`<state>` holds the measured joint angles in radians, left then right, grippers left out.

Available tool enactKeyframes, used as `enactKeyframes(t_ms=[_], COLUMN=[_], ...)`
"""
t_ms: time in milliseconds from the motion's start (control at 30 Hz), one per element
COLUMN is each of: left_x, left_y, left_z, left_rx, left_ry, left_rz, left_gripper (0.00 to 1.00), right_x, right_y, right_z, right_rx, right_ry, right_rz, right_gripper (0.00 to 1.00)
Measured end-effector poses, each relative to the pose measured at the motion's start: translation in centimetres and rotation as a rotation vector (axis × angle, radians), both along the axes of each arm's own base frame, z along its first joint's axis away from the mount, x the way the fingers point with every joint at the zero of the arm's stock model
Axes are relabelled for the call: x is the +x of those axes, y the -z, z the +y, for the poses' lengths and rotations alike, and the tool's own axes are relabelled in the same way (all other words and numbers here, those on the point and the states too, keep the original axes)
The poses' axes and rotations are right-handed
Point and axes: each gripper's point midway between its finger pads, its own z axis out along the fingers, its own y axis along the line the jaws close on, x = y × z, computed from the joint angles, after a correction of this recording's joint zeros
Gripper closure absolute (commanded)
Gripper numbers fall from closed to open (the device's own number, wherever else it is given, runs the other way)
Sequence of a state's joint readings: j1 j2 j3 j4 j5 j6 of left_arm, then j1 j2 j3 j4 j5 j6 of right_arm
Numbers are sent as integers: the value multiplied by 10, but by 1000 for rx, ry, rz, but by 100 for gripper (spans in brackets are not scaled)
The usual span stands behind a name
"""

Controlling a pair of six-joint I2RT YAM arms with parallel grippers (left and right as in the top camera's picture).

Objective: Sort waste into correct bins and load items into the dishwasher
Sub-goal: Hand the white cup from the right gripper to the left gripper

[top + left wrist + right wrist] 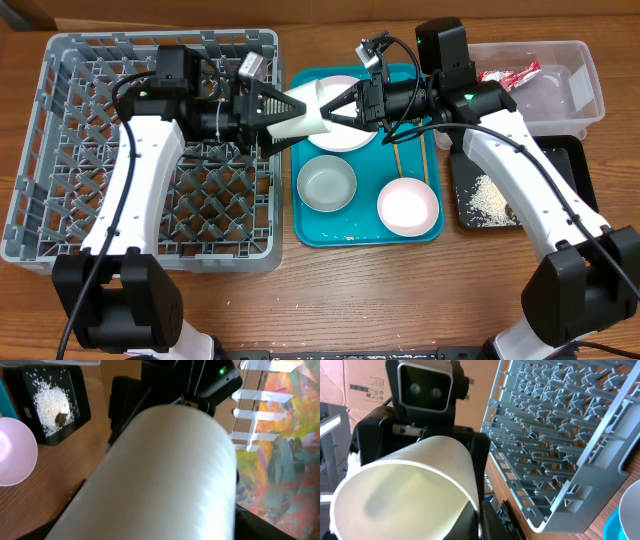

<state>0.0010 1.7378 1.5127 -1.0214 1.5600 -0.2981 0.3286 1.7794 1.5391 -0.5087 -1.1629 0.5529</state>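
Teal tray [310, 232] is in the middle of the table. On its near end are a greyish-white bowl [326, 184] on the left and a pinkish-white bowl [407, 206] on the right. Two chopsticks [397, 158] lie just beyond the pinkish one. Right of that is the black tray [570, 160], with a pile of rice [487, 197] and a little brown lump [61, 418] in it. The grey dish rack [90, 150] takes up the whole left side.

Further back, the cup [300, 120] is up in the air on its side, over the gap between the rack and the teal tray. Its base points left and its open mouth points right. The left gripper [275, 108] looks clamped on the base end, with the jaws pulled in close on either side. The right gripper [335, 110] has its tips right at the cup's rim. Its fingers make a V, and honestly I can't tell if they're pinching the rim or just sitting next to it. The right wrist view looks straight into the cup's mouth.

A white plate [345, 138] sits on the tray's far end, under the right gripper. At far right is the clear tub [580, 70], with the red-and-white wrapper [508, 74] inside.
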Motion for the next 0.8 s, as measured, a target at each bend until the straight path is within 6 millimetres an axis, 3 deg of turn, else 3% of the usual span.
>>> enactKeyframes(t_ms=[200,800], left_x=[7,7], left_y=[0,0], left_z=[14,14], left_rx=[0,-1], left_ry=[-40,-40], left_rz=[15,18], left_gripper=[10,13], right_x=[0,17], right_y=[-1,-6], right_z=[-1,-4], right_rx=[5,4], right_ry=[-4,59], right_rz=[3,-41], right_gripper=[96,96])
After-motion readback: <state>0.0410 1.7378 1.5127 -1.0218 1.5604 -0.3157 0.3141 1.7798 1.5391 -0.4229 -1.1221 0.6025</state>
